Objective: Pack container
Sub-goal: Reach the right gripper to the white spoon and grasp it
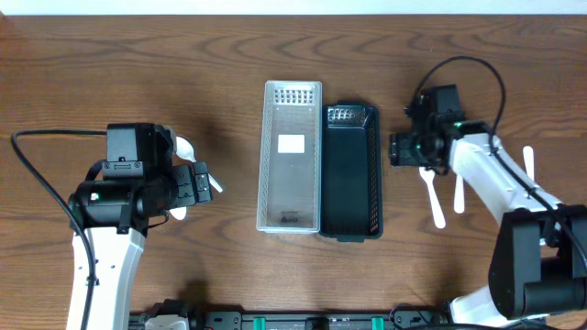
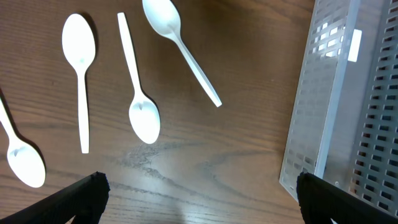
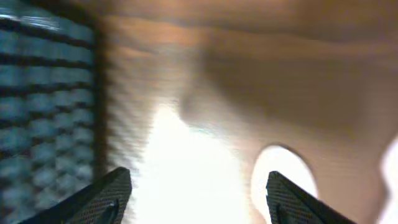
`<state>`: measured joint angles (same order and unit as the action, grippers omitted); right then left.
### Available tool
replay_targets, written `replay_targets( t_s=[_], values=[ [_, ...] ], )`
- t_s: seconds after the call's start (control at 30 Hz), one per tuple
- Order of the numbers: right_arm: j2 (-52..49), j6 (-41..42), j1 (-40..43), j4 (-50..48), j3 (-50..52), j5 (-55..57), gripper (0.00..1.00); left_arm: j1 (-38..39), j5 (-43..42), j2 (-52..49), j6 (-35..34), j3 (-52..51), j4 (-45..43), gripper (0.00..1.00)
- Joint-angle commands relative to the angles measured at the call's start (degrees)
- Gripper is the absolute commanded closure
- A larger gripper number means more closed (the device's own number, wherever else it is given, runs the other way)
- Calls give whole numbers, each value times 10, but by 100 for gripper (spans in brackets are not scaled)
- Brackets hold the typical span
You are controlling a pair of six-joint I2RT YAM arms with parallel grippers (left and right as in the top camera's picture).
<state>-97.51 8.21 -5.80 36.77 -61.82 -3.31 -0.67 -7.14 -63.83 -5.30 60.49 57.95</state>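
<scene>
Nothing held.
I see left gripper [image 2: 202, 202] wide open, spoons [image 2: 144, 118] ahead of its fingers; right gripper [image 3: 199, 199] parted too.

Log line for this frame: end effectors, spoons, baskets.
left end effector: open, empty, over four spoons | right end effector: open, view blurred, beside black basket | clear basket: no spoons inside

Sticker [image 1: 292, 143], clear bin [image 1: 271, 156] floor: plain white, no print to make out.
Dark mark [image 1: 290, 218], same bin's near end: too small to read.
Black bin [image 1: 375, 174], spoons [image 2: 143, 115]: nothing written.
</scene>
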Motion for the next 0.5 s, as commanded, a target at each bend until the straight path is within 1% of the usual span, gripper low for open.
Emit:
replay_targets(
  t_s=[0.0, 0.03, 0.07, 0.23, 0.47],
  values=[
    [51, 7, 33, 47, -60, 106, 18, -3, 5, -2, 5, 14, 1, 2],
    [59, -2, 45, 70, -74, 108, 10, -3, 5, -2, 5, 14, 1, 2],
    [62, -10, 55, 87, -84, 101, 9, -3, 5, -2, 5, 14, 1, 2],
    [64, -19, 90, 157, -97, 91, 11, -3, 5, -2, 5, 14, 1, 2],
    [57, -32, 79, 156, -94, 91, 9, -3, 5, -2, 5, 14, 1, 2]
  ],
)
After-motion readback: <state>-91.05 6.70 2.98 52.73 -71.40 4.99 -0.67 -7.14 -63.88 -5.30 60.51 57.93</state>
